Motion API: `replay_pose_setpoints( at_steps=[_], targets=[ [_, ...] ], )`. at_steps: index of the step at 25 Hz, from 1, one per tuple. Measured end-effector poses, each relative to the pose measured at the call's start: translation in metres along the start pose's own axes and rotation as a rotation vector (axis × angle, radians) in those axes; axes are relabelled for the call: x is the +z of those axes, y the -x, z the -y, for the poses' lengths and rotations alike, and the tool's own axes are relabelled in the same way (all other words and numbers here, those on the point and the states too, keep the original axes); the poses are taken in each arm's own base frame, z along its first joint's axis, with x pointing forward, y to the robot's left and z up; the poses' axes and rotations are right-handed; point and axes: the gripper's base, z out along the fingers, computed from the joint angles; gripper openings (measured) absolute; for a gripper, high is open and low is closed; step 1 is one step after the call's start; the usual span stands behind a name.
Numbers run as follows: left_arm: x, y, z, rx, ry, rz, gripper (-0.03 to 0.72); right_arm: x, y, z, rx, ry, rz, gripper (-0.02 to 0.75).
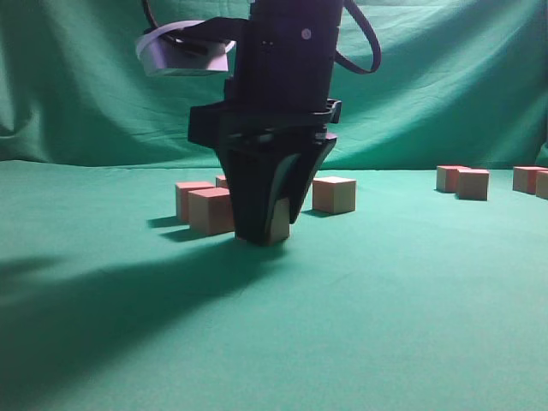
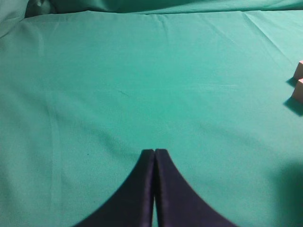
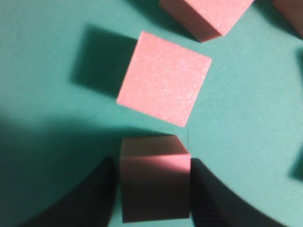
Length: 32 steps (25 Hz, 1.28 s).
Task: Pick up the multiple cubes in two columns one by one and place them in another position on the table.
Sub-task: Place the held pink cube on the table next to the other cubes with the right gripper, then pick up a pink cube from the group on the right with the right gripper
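Away from the right pincer [image 1: 264, 231], over bare cloth, the left pincer [image 2: 155, 153] hangs with its two dark tips pressed together and nothing between them; two cubes just peep in at the right edge of its own view.

Immediately left of the right pincer stand three cubes in a tight cluster: one with a reddish top [image 1: 193, 199], a tan-faced one [image 1: 211, 211] in front of it, and a sliver of a third [image 1: 222, 181] behind. The right pincer itself is down at the table [image 1: 385, 325], its black tapered fingers either side of one cube [image 3: 154, 179], which sits on the cloth. From above the fingers flank its two opposite sides, but whether they are pressing it or standing a hair clear I cannot tell. Just right of the pincer is a lone cube [image 1: 334, 194], and well to the right, near the wrinkled backdrop [image 1: 445, 86], two pairs more [image 1: 473, 184] [image 1: 528, 179].

These blocks look light and stiff, probably foam or soft wood (the pink tops have a fine, grainy, matte look), so they should not slip or crush. Flat parallel sides are the place to take hold, squarely, since a grip across the sharp corners would likely twist the block. The neighbour just beyond the fingers lies skewed and close. The table cloth is smooth and green, with some friction, I would guess.
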Motion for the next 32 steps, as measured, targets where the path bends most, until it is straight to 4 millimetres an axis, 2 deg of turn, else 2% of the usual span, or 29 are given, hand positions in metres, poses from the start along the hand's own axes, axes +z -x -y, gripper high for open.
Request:
replay_pose_setpoints(
  at_steps=[6,7,9,13,17,20,21,22,23,26,27,29,32],
  targets=[
    [0.000,0.000,0.000,0.000,0.000,0.000,0.000,0.000,0.000,0.000,0.000,0.001,-0.002,0.636],
    [0.000,0.000,0.000,0.000,0.000,0.000,0.000,0.000,-0.001,0.000,0.000,0.002,-0.008,0.659],
    [0.000,0.000,0.000,0.000,0.000,0.000,0.000,-0.003,0.001,0.000,0.001,0.005,-0.018,0.645],
    [0.000,0.000,0.000,0.000,0.000,0.000,0.000,-0.022,0.011,0.005,0.014,0.006,-0.036,0.671],
    [0.000,0.000,0.000,0.000,0.000,0.000,0.000,-0.066,0.022,0.010,0.024,-0.008,0.001,0.671],
    [0.000,0.000,0.000,0.000,0.000,0.000,0.000,-0.113,0.026,0.013,0.040,-0.022,0.039,0.671],
    [0.000,0.000,0.000,0.000,0.000,0.000,0.000,-0.126,0.027,0.014,0.047,-0.034,0.060,0.604],
    [0.000,0.000,0.000,0.000,0.000,0.000,0.000,-0.139,0.027,0.015,0.055,-0.050,0.089,0.575],
    [0.000,0.000,0.000,0.000,0.000,0.000,0.000,-0.151,0.026,0.017,0.067,-0.068,0.111,0.578],
    [0.000,0.000,0.000,0.000,0.000,0.000,0.000,-0.180,0.015,0.021,0.086,-0.154,0.143,0.578],
    [0.000,0.000,0.000,0.000,0.000,0.000,0.000,-0.191,0.010,0.024,0.095,-0.202,0.156,0.552],
    [0.000,0.000,0.000,0.000,0.000,0.000,0.000,-0.213,-0.001,0.034,0.146,-0.295,0.185,0.552],
    [0.000,0.000,0.000,0.000,0.000,0.000,0.000,-0.243,-0.029,0.066,0.306,-0.410,0.222,0.552]
  ],
)
